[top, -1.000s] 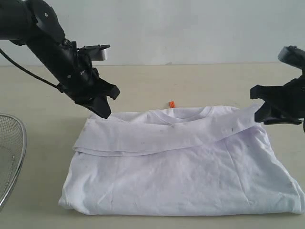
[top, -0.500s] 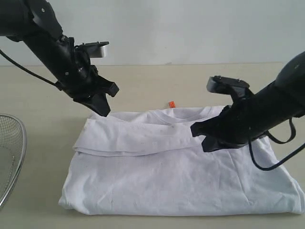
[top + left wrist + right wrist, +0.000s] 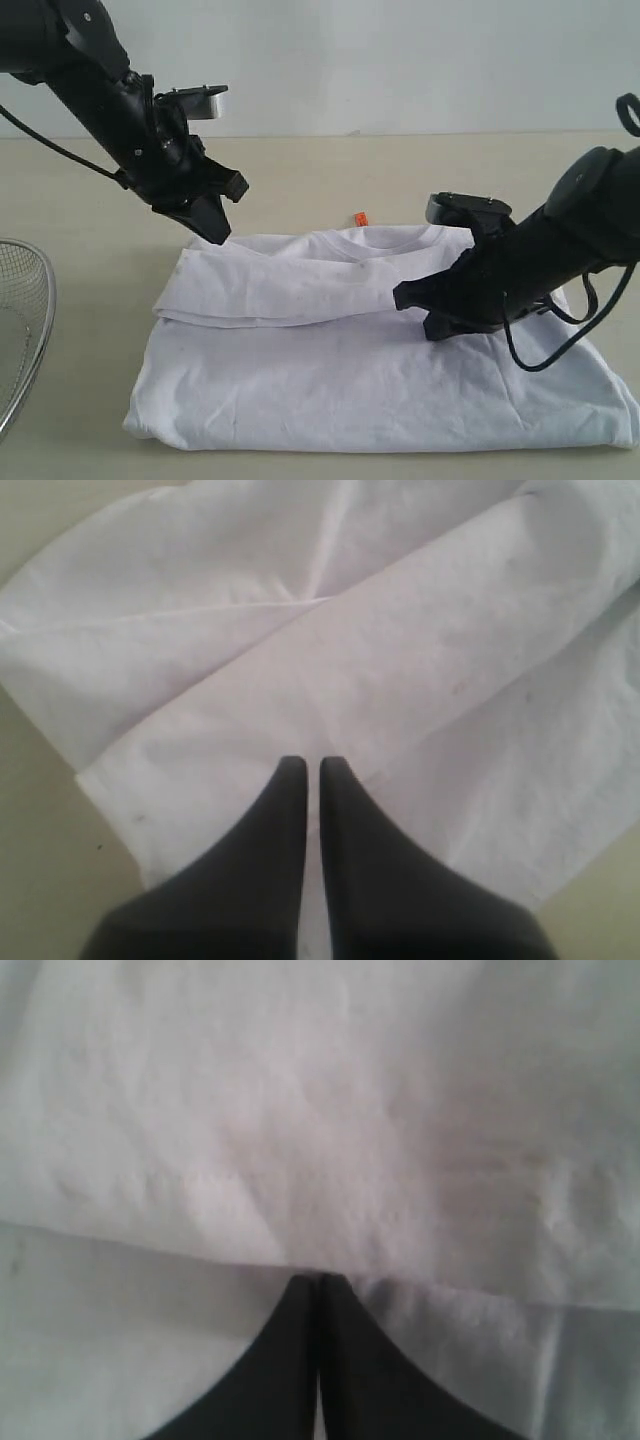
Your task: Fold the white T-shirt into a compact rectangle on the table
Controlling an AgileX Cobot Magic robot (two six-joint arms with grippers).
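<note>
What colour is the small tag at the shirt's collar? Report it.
Orange; the neck tag shows best in the exterior view.

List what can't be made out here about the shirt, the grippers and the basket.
Right wrist view: the right gripper is shut at a fold edge of the white T-shirt; blur hides whether cloth is pinched.
Exterior view: the wire-mesh basket is cut off by the left edge.
Exterior view: the orange neck tag is too small to read.
</note>
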